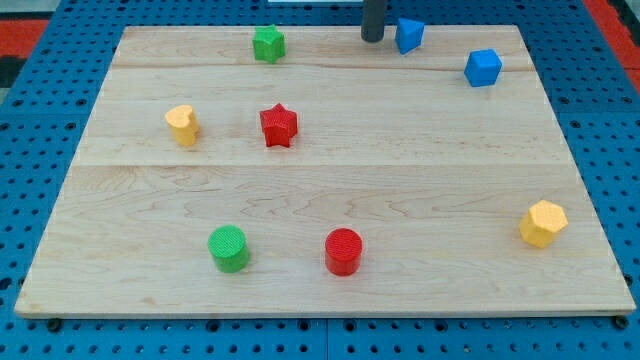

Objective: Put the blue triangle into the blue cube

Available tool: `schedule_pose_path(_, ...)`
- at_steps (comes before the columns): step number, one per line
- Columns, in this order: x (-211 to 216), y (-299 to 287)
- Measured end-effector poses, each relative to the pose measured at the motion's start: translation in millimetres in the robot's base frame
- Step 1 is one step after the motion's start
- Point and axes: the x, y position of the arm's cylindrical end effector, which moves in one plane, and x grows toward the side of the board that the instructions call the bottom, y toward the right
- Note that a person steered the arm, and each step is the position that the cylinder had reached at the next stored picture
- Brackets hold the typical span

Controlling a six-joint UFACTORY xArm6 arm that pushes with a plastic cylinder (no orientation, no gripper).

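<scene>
The blue triangle sits near the view's top edge of the wooden board, right of centre. The blue cube lies to its lower right, a short gap apart from it. My tip is the end of the dark rod coming down from the view's top. It stands just left of the blue triangle, close to it; I cannot tell if they touch.
A green star is at the top left. A yellow heart and a red star are mid-left. A green cylinder and a red cylinder are near the bottom. A yellow hexagon is at the right edge.
</scene>
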Motion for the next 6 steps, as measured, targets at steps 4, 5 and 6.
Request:
schedule_pose_path(4,1,57)
schedule_pose_path(5,-4,98)
schedule_pose_path(6,18,99)
